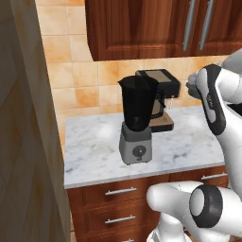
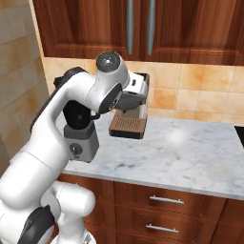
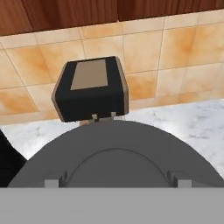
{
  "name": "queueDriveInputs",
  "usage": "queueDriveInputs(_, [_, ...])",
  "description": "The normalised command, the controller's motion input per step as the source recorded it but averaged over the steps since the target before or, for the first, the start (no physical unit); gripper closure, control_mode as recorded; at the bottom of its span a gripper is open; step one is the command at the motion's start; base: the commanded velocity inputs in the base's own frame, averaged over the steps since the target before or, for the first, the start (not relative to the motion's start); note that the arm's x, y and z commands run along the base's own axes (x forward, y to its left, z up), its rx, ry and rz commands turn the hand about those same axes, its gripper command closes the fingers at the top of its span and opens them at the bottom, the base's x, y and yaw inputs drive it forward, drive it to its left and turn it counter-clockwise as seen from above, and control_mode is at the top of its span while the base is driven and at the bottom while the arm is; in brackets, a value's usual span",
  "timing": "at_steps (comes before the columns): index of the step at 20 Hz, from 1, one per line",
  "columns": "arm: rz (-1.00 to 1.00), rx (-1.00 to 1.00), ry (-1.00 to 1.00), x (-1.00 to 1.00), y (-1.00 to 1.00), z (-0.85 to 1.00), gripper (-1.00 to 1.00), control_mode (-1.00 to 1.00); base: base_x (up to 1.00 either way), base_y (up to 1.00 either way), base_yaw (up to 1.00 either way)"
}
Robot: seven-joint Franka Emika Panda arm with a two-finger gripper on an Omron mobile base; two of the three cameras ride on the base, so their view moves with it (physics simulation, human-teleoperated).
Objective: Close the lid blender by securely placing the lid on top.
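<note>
With the lid [image 3: 116,153] looming just beneath the hand, though I cannot tell if my fingers grip it, I judge I should carry it level over the open blender [image 1: 136,120] on the counter [image 1: 94,146], centre it, then press down.

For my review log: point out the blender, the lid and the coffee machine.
blender [image 1: 137,106]: left base view, on the jar's side.
lid [image 3: 118,153]: hand view, on its top face.
coffee machine [image 3: 89,100]: hand view, on its black front.
</note>
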Motion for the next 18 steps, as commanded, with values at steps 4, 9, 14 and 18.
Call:
queueDriveInputs(4, [0.18,-0.03,-0.01,0.04,0.80,0.62,1.00,-1.00,0.00,0.00,0.00])
queueDriveInputs(9, [0.13,-0.05,0.01,0.02,0.81,0.46,1.00,-1.00,0.00,0.00,0.00])
queueDriveInputs(14, [0.09,-0.09,0.00,0.00,0.75,0.24,1.00,-1.00,0.00,0.00,0.00])
queueDriveInputs(18, [0.07,-0.07,-0.06,0.01,0.61,0.02,1.00,-1.00,0.00,0.00,0.00])
